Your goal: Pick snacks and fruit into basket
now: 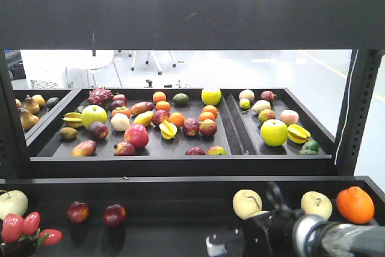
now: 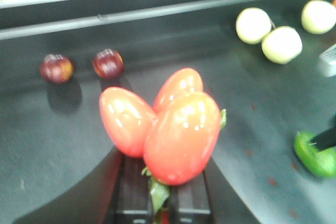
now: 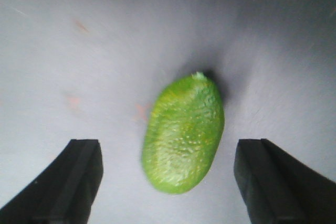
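Observation:
A cluster of three glossy red fruits (image 2: 181, 135) fills the left wrist view. My left gripper (image 2: 164, 203) is shut on its green stem, holding it above the dark shelf floor; the same cluster (image 1: 21, 227) shows at the bottom left of the front view. A bumpy-skinned green fruit (image 3: 184, 132) lies on the grey floor. My right gripper (image 3: 168, 148) is open with a finger (image 3: 79, 177) on either side, not touching it. That green fruit (image 2: 315, 156) also appears at the right edge of the left wrist view. No snacks or basket are in view.
On the lower shelf lie four cream fruits (image 2: 253, 24) (image 2: 282, 44) (image 2: 318, 16), two small dark red fruits (image 2: 56, 68) (image 2: 107, 63) and an orange (image 1: 355, 204). Behind stands a raised black tray (image 1: 180, 165) with many fruits. A shelf post (image 1: 361, 112) rises at right.

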